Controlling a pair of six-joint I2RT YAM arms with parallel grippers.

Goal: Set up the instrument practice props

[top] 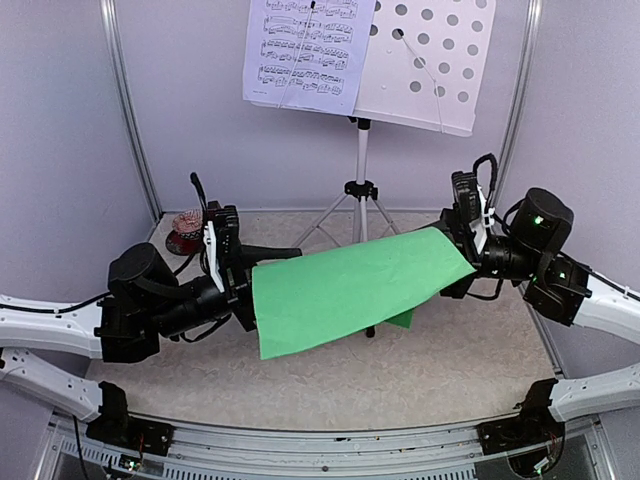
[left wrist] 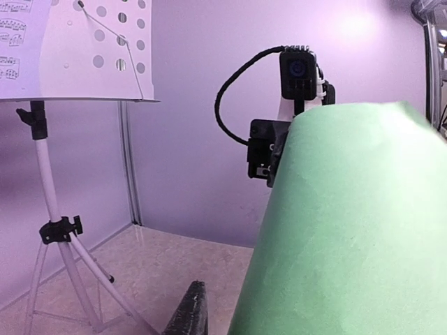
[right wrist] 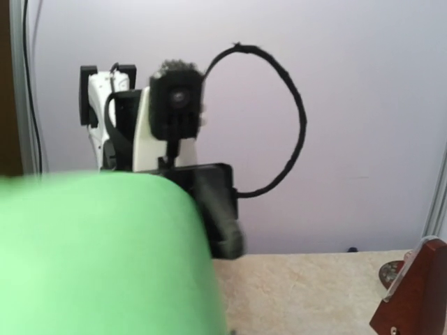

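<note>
The green music sheet (top: 350,285) hangs in the air between my two grippers, sagging toward the near side. My left gripper (top: 248,285) is closing on its left edge and my right gripper (top: 462,252) holds its right corner. In the left wrist view the sheet (left wrist: 349,230) hides all but one fingertip (left wrist: 190,314). In the right wrist view the sheet (right wrist: 98,258) hides my fingers. The silver music stand (top: 361,190) stands at the back. Its perforated white desk (top: 430,70) carries the pale lavender sheet (top: 305,50) on its left half. The brown metronome (top: 186,232) stands behind my left arm and also shows in the right wrist view (right wrist: 415,293).
The stand's tripod legs (top: 325,222) spread on the beige floor just behind the green sheet. Metal frame posts (top: 130,110) and pale walls close in the back and sides. The stand also shows in the left wrist view (left wrist: 49,202).
</note>
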